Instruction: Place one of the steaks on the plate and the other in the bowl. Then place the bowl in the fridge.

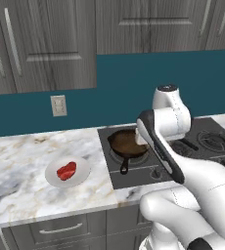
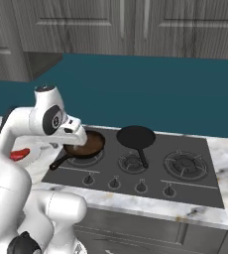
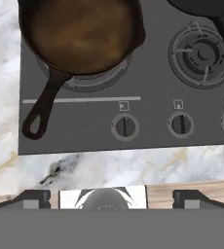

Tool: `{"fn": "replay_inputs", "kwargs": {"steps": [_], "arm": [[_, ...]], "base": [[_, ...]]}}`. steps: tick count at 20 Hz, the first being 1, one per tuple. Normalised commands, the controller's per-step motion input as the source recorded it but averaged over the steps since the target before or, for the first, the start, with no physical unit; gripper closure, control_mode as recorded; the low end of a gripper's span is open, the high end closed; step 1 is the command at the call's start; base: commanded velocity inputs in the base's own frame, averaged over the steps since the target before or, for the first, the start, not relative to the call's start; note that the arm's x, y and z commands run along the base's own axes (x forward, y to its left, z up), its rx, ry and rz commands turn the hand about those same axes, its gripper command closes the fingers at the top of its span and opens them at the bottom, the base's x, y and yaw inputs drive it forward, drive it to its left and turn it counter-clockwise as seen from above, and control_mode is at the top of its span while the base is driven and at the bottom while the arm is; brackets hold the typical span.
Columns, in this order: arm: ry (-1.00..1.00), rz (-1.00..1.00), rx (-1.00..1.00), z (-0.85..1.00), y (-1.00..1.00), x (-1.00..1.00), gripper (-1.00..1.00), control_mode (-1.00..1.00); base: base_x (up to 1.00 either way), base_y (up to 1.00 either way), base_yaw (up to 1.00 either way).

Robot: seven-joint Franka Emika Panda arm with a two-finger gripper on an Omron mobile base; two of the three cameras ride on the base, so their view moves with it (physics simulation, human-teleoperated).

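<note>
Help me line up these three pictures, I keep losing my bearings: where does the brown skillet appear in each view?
Left base view: the brown skillet sits mid-frame on the stove's left burner, partly behind the arm.
Right base view: left of centre, beside the arm's wrist, handle pointing lower left.
Hand view: upper left, cropped by the top edge, handle running down-left.
Shared landmark: the black cooktop under it, edged by marble counter.

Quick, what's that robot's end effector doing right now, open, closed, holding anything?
End effector: open and holding nothing, its fingertips spread wide above the front edge of the stove.
</note>
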Motion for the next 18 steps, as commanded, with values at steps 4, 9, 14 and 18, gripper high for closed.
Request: {"fn": "replay_inputs", "kwargs": {"steps": [4,9,14,18], "arm": [[0.0,-0.28,0.07,0.05,-0.42,-0.54,-1.0,-1.0],[0.01,-0.13,0.01,-0.11,-0.04,-0.19,-1.0,-1.0],[-0.01,-0.01,0.01,-0.26,-0.02,0.02,-1.0,-1.0],[0.0,0.0,0.0,0.0,0.0,0.0,-1.0,-1.0]], "base": [[0.0,0.0,0.0],[0.0,0.0,0.0],[0.0,0.0,0.0],[0.0,0.0,0.0]]}}
